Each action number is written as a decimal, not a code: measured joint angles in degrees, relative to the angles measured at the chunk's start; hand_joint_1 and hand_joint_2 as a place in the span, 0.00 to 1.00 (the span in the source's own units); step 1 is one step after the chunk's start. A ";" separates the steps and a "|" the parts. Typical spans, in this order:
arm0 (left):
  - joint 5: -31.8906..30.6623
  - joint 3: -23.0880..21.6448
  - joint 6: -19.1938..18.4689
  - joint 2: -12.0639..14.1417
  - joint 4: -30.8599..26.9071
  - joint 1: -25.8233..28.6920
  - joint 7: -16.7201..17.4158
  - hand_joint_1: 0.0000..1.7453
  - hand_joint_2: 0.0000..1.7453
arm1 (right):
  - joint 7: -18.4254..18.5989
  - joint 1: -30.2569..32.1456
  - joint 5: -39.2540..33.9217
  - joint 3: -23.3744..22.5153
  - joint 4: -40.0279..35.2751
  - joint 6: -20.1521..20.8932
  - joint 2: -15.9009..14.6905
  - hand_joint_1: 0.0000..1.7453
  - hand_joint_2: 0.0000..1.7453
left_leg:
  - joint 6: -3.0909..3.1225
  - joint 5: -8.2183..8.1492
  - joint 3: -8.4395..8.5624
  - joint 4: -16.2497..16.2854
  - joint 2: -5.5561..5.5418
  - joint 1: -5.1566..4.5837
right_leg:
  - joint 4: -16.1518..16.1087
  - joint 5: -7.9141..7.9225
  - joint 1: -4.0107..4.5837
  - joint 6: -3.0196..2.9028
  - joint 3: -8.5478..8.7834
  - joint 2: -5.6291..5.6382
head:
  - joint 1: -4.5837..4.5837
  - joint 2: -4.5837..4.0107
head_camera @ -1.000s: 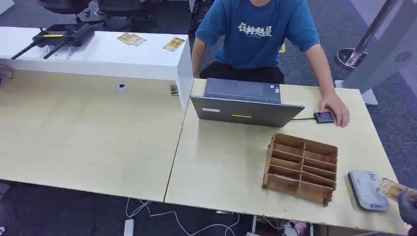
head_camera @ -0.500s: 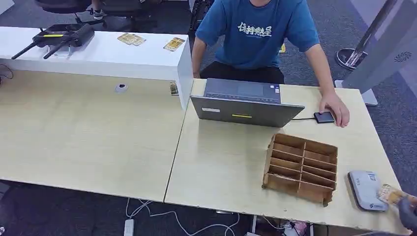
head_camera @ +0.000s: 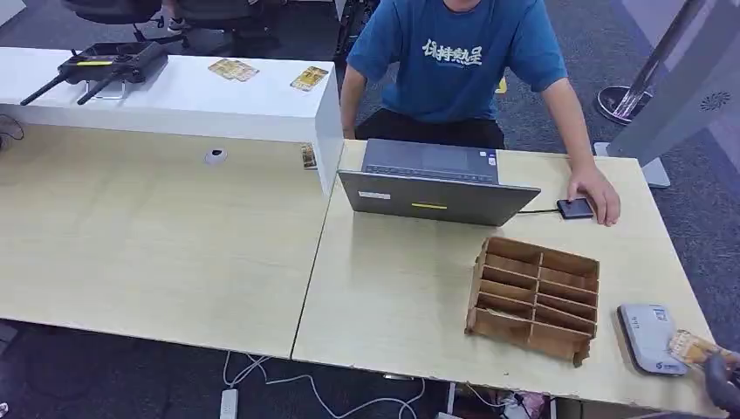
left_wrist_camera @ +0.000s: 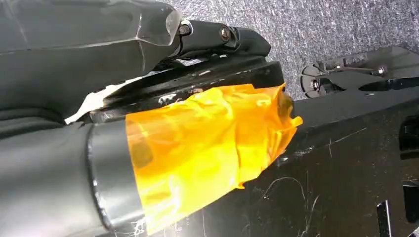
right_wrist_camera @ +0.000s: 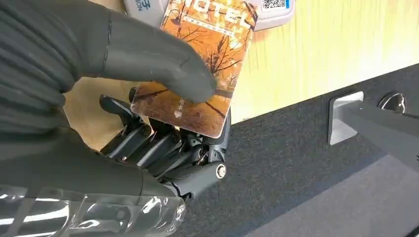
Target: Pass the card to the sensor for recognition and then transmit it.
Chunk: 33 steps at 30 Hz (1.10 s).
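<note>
right hand (right_wrist_camera: 148, 98): pinching card (right_wrist_camera: 207, 54), thumb on its face
card: edge over sensor (head_camera: 650, 336), so it can read
left hand: state can't tell

Two light wooden tables (head_camera: 157, 244) stand side by side and fill most of the head view, their seam running down the middle. A white counter (head_camera: 174, 96) sits at the upper left. Grey-blue carpet (head_camera: 611, 52) covers the floor across the top and right. A grey metal stand (head_camera: 672, 113) leans in at the upper right. Office chairs (head_camera: 113, 10) line the top edge. White cables and a power strip (head_camera: 229, 403) lie beneath the tables at the bottom.
</note>
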 joint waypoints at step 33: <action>-0.02 0.00 -0.11 0.00 0.00 0.00 0.02 0.00 0.00 | 3.72 -3.82 6.19 4.81 1.20 4.61 -1.95 1.00 1.00 | 0.00 0.00 0.01 0.00 0.00 0.00 | 0.00 0.00 0.00 0.00 0.02 -0.01 | 0.00 0.00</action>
